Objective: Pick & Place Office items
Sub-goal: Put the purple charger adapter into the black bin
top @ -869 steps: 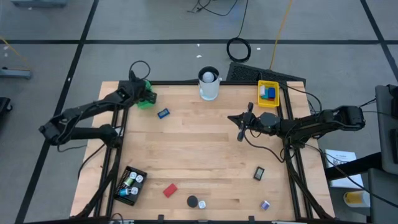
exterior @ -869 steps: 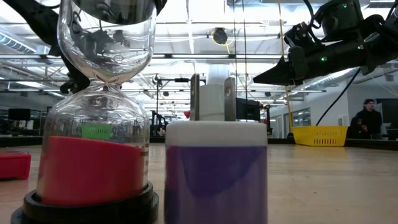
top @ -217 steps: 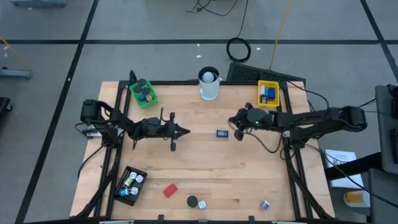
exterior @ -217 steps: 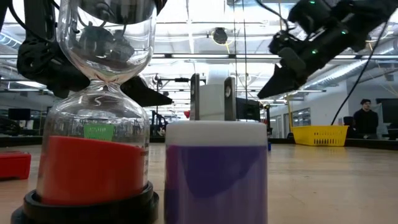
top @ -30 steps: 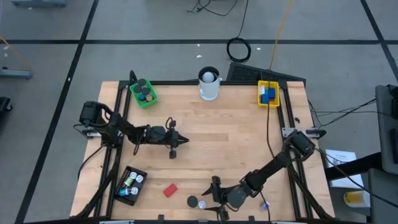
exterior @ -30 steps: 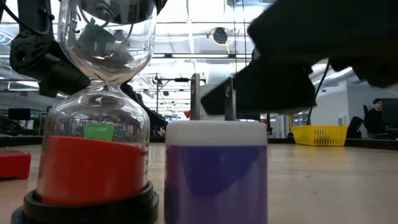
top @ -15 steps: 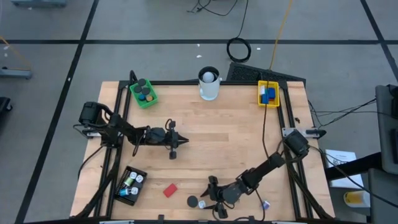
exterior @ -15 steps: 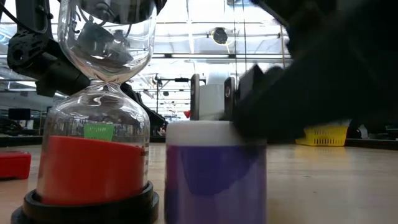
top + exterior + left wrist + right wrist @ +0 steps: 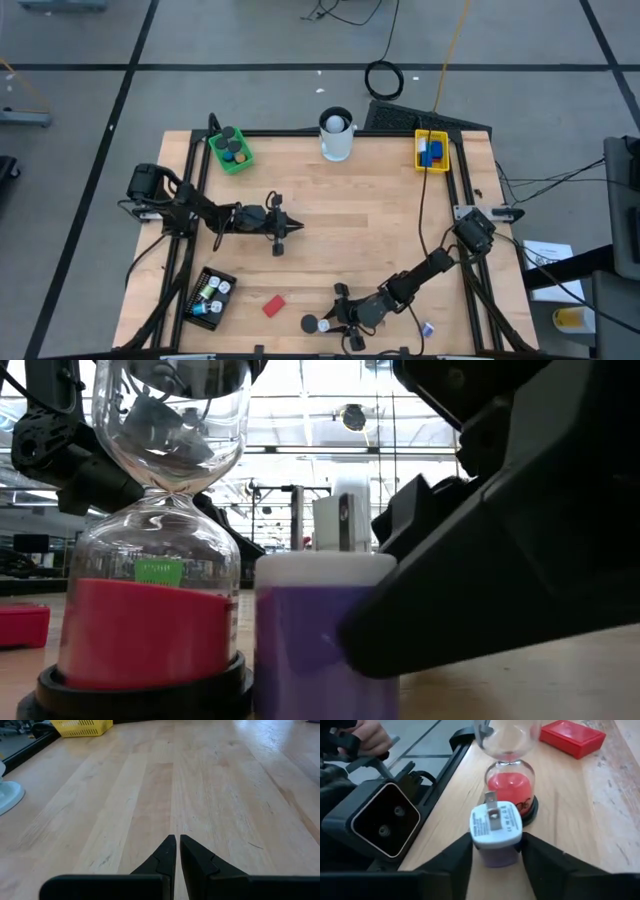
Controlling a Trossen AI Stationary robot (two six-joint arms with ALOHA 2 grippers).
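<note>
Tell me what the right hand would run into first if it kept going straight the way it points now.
The right hand already has the white-and-purple plug adapter between its fingers. Straight beyond that stands the red sand timer, apparently close behind, so it would likely be met next; depth is hard to judge.

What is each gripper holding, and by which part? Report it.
The right gripper grips the white-and-purple plug adapter, with one finger against each side of its purple lower body. The left gripper is shut and holds nothing.
</note>
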